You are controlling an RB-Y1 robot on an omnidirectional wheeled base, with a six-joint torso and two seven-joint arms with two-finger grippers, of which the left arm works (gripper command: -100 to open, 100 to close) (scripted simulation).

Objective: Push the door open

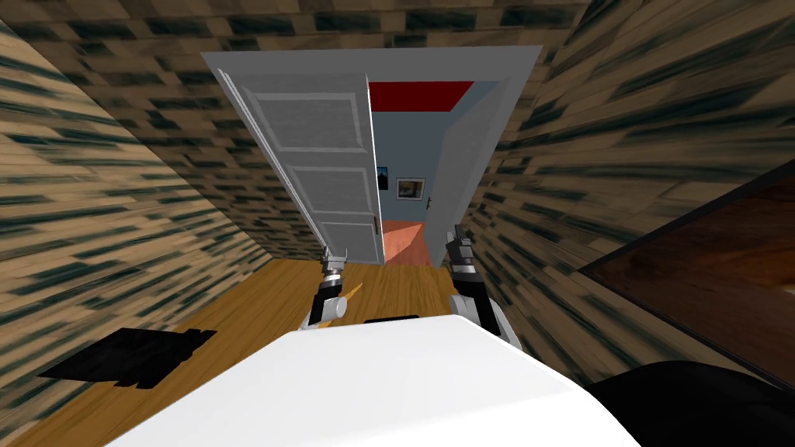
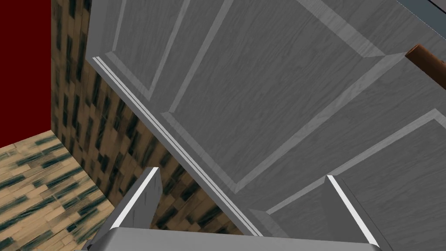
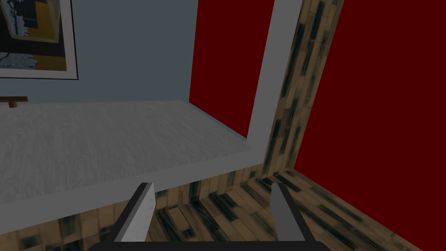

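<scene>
Patterned walls (image 1: pixel 116 194) closed in on both sides. The grey panelled door (image 1: pixel 334 163) stood upright in its door frame (image 1: pixel 505 124), hinged on my left, partly open. Its free edge with the brown handle (image 2: pixel 429 63) pointed toward the middle of the opening. A clear gap lay between that edge and the right jamb, with the pinkish hallway floor (image 1: pixel 405 242) beyond. The left gripper (image 2: pixel 241 173) was low at the door, jaws apart, holding nothing. One finger (image 2: pixel 348 205) lay over the panel; contact unclear. The right gripper (image 3: pixel 213 185) was near the right jamb, jaws apart, empty.
</scene>
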